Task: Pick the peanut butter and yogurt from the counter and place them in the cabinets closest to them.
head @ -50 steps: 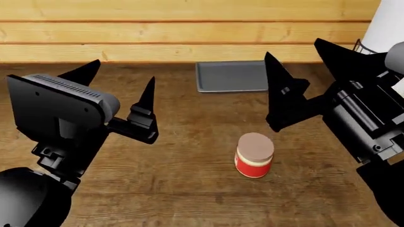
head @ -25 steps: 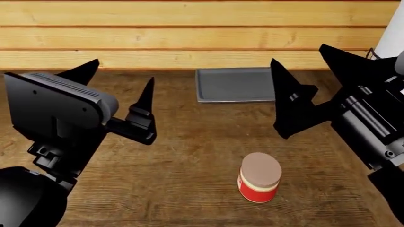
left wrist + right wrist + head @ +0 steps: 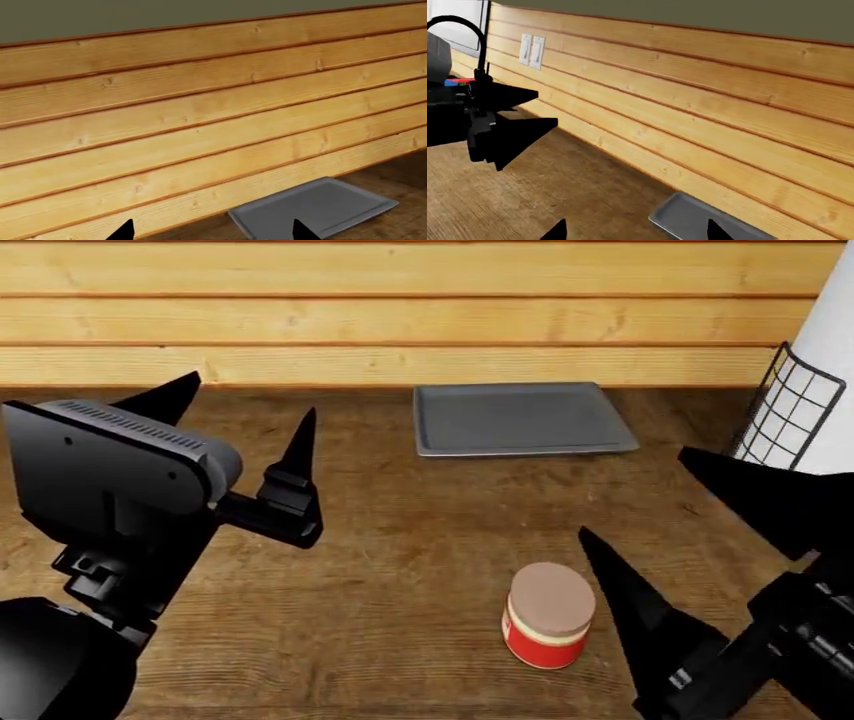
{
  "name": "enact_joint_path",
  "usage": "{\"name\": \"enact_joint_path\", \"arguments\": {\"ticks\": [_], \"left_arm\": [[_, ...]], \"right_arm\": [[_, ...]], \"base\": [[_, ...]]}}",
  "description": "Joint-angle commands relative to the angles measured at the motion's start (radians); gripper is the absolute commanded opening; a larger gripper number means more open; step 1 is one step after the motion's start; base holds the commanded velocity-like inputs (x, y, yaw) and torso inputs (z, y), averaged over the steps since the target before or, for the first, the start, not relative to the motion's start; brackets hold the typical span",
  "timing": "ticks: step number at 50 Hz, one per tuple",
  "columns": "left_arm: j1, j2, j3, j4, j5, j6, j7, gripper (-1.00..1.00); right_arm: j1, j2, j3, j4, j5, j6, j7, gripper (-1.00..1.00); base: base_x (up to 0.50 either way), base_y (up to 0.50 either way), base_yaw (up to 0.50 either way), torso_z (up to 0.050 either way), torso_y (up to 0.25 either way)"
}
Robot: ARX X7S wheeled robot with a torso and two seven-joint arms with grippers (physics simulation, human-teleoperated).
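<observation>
The peanut butter jar (image 3: 547,616), with a red label and tan lid, stands upright on the brown wood counter (image 3: 400,540) at the front, right of centre. My right gripper (image 3: 635,492) is open and empty, its near finger just right of the jar and not touching it. My left gripper (image 3: 247,400) is open and empty, above the counter well left of the jar. The wrist views show only fingertips, left (image 3: 212,230) and right (image 3: 636,230), wide apart with nothing between. The yogurt and cabinets are out of view.
A flat grey tray (image 3: 521,418) lies at the back against the plank wall and shows in both wrist views (image 3: 313,207) (image 3: 694,220). A black wire rack (image 3: 787,410) stands at the back right. A switch plate (image 3: 532,50) lies far left.
My right arm has dropped from beside the tray to the front right, next to the jar, uncovering the wire rack. The left arm has barely moved. The jar has stayed put.
</observation>
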Motion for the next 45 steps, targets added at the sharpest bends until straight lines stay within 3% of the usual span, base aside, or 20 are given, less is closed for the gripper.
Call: {"name": "enact_joint_path", "arguments": {"ticks": [1,13,15,16,18,20,32,45], "left_arm": [[0.006,-0.005,0.003,-0.005,-0.004,0.006,-0.012,1.0],[0.02,-0.009,0.013,-0.009,-0.006,0.022,-0.02,1.0],[0.021,-0.01,0.014,-0.009,-0.008,0.022,-0.022,1.0],[0.022,-0.01,0.014,-0.01,-0.008,0.023,-0.022,1.0],[0.022,-0.011,0.014,-0.011,-0.01,0.024,-0.023,1.0],[0.022,-0.012,0.014,-0.011,-0.011,0.025,-0.024,1.0],[0.029,-0.018,0.016,-0.018,-0.016,0.04,-0.029,1.0],[0.033,-0.025,0.013,-0.02,-0.026,0.045,-0.034,1.0]], "right_arm": [[-0.097,0.02,0.219,-0.059,0.131,0.063,-0.173,1.0],[-0.087,0.045,0.051,-0.059,0.142,0.064,-0.056,1.0],[-0.387,0.345,-0.249,-0.017,-0.158,-0.236,-0.268,1.0],[-0.537,0.435,-0.399,-0.037,-0.308,-0.386,-0.234,1.0],[-0.837,0.438,-0.445,-0.033,-0.608,-0.686,-0.23,1.0],[-0.845,0.437,-0.493,-0.027,-0.732,-0.974,-0.227,1.0],[-0.731,0.419,-0.689,0.01,-0.811,-0.935,-0.222,1.0],[-0.67,0.406,-0.775,0.068,-0.864,-0.896,-0.208,1.0]], "base": [[0.0,0.0,0.0,0.0,0.0],[0.0,0.0,0.0,0.0,0.0],[0.0,0.0,0.0,0.0,0.0],[0.0,0.0,0.0,0.0,0.0],[0.0,0.0,0.0,0.0,0.0],[0.0,0.0,0.0,0.0,0.0],[0.0,0.0,0.0,0.0,0.0],[0.0,0.0,0.0,0.0,0.0]]}}
